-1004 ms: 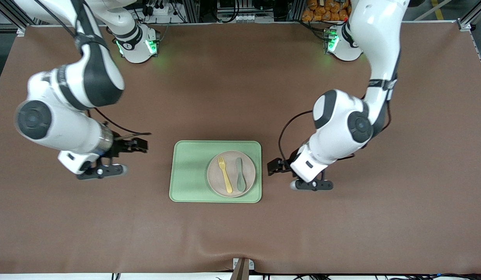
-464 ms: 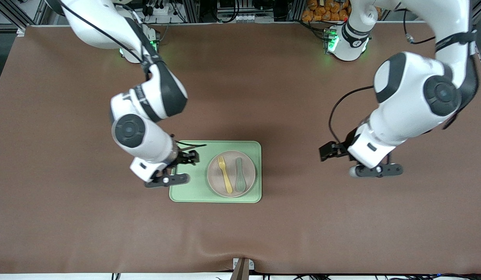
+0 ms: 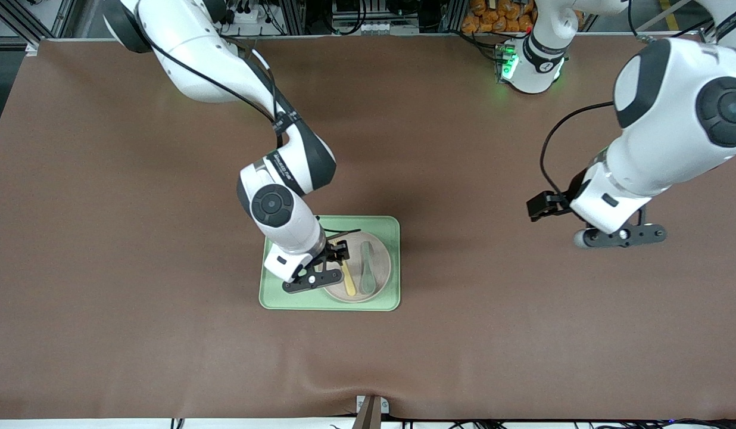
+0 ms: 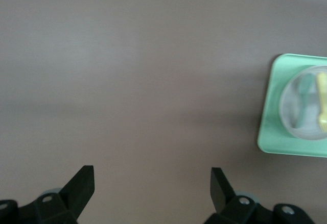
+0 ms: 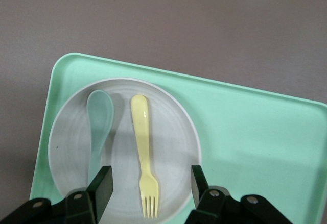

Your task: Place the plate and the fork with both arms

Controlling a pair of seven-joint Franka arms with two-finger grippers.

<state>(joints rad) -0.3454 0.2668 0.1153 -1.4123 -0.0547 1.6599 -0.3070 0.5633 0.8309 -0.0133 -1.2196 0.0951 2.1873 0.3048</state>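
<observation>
I see the fork lying on the plate beside the spoon, plate on the green tray — right under my right gripper, whose fingers are spread wide either side of the fork's tines. From the front the right arm's wrist hides those tines; the left gripper hangs spread over bare table, well apart from the tray toward the left arm's end.

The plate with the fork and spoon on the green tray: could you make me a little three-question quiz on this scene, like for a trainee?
1. True or false: the fork lies on the plate.
2. Which gripper is over the tray? A) left gripper B) right gripper
3. Fill in: beside the fork lies a grey-green ____.

Key:
1. True.
2. B; its fingers are open above the fork, while the left gripper, also open, is over bare table toward the left arm's end.
3. spoon.
</observation>
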